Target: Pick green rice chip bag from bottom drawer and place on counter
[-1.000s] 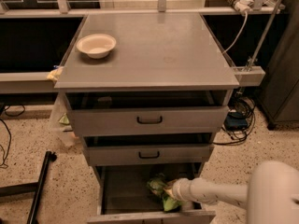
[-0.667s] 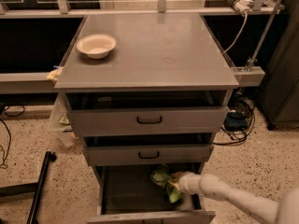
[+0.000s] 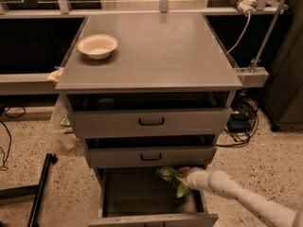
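— Pincer (image 3: 185,178) first: where is it?

— Low on the right of the grey metal three-drawer cabinet (image 3: 75,126), at the end of the robot's thick white tubular arm (image 3: 236,195), which reaches in from the lower right corner. It is inside the deep grey bottom drawer (image 3: 137,195), toward the back right, just below the middle drawer's front.

— Open or closed?

— Closed. Its tip meets the crumpled bright green foil rice chip bag (image 3: 171,176), and the end of the arm covers the rest.

— So where exactly is the bag?

— In the bottom drawer, at the back right, held by the pincer. Its upper edge is tucked under the middle drawer's front. I cannot tell whether it rests on the drawer floor or hangs clear of it.

— And the drawers?

— All three stand pulled out, the bottom one farthest. The shallow grey top drawer (image 3: 189,123) and shallow grey middle drawer (image 3: 118,157), each with a black bar handle, are only partly out.

— What about the top?

— It is a broad, flat, smooth grey surface (image 3: 161,56). A shallow round white bowl (image 3: 97,46) sits by its left edge, about midway from front to back, well apart from the bag.

— Anything around the cabinet?

— A speckled beige floor (image 3: 265,160) and a tangle of black cables (image 3: 241,122) to the right. A clear plastic bag (image 3: 61,122) with greenish bits is by the left side.
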